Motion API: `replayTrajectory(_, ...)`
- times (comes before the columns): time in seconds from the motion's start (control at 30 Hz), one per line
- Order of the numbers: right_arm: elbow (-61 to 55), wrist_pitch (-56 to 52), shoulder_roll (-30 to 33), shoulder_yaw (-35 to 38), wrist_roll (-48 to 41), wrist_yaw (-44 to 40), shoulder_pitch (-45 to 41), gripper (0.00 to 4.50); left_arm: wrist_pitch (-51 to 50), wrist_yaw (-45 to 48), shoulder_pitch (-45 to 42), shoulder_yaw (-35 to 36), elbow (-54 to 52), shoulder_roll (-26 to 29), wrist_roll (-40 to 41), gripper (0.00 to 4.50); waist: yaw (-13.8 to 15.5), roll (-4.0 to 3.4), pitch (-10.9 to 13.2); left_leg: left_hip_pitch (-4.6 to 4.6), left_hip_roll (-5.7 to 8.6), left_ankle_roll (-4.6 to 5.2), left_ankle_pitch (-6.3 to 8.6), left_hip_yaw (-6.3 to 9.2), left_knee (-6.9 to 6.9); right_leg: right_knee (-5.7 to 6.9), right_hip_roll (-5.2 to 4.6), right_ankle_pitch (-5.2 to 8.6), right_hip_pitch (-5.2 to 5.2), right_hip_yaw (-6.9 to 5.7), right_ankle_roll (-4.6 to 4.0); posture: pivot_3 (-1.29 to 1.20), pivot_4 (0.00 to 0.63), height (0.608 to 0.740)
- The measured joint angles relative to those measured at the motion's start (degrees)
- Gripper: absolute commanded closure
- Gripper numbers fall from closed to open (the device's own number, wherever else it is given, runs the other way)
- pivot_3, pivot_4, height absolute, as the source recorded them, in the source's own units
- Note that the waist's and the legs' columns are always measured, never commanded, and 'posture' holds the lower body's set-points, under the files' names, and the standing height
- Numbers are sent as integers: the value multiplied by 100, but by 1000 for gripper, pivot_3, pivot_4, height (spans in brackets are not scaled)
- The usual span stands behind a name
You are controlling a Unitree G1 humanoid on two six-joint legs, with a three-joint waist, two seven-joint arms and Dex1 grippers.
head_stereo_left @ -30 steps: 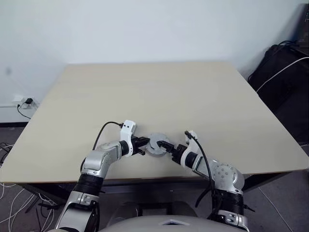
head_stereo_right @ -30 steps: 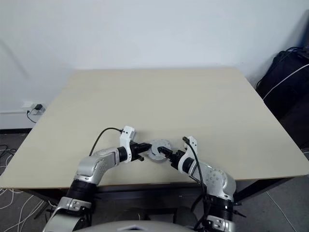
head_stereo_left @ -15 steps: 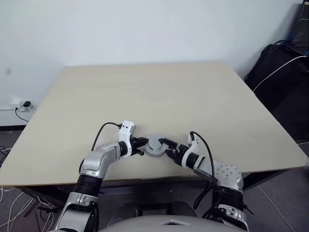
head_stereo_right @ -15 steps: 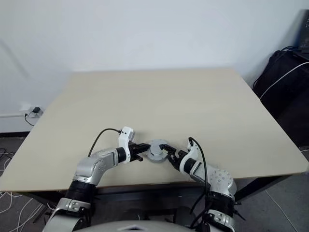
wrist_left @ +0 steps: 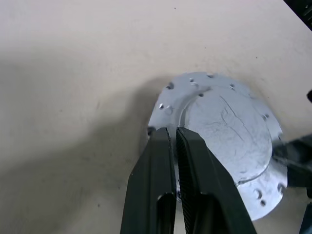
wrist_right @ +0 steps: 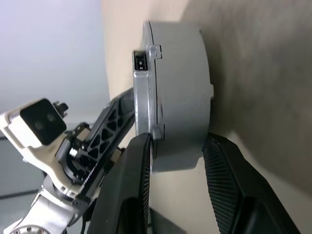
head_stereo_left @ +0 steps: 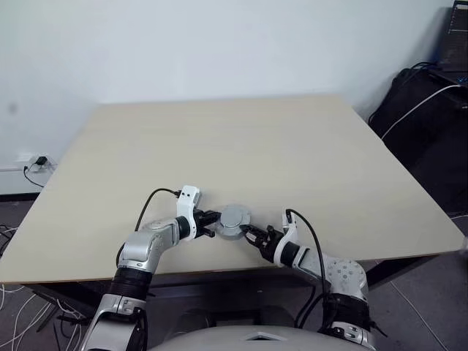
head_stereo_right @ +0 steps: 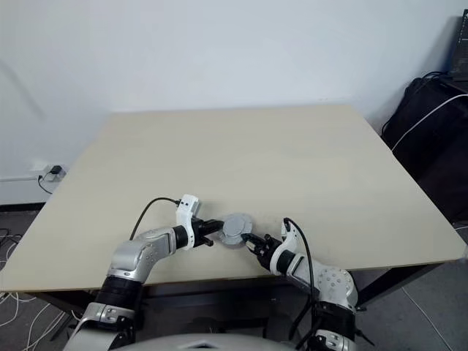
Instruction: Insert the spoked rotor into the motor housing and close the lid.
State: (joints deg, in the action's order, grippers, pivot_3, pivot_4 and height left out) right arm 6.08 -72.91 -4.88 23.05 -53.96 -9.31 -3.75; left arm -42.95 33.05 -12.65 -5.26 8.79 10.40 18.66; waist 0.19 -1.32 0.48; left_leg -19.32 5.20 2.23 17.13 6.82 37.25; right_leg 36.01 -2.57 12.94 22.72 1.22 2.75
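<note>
A: Where is the assembly found?

B: A round silver-grey metal lid (head_stereo_left: pixel 235 218), smooth face up, is seen low in the centre of the left eye view, near the front edge of the pale beige wooden table (head_stereo_left: pixel 241 146). The spoked rotor and copper-wound housing are presumably hidden beneath it.

A: And the tools?

B: The left gripper (wrist_left: pixel 174 141) is pressed together, tips laid on the lid's flange. The right gripper (wrist_right: pixel 175 146) is closed on the assembly's side wall.

A: What could go wrong?

B: If the stack is squeezed off-centre, the lid could be tilted or left unseated. If it is pushed sideways, it could be slid toward the table edge.
</note>
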Motion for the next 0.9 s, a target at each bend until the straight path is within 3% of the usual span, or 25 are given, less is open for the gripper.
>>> replayTrajectory(0.63,0,265,0,-56,-240,238,32,3228,-9,-71,206,47,-179,-71,48,4205,-16,3,-2,23,0,-14,7,0,1,0,0,0,-24,0,7,0,0,740)
replayTrajectory(0.9,-22,300,2,-130,-397,271,71,3249,457,-567,686,969,-660,-935,647,4205,-18,23,16,-18,-7,-16,6,0,5,-2,0,-3,11,-1,5,0,0,740)
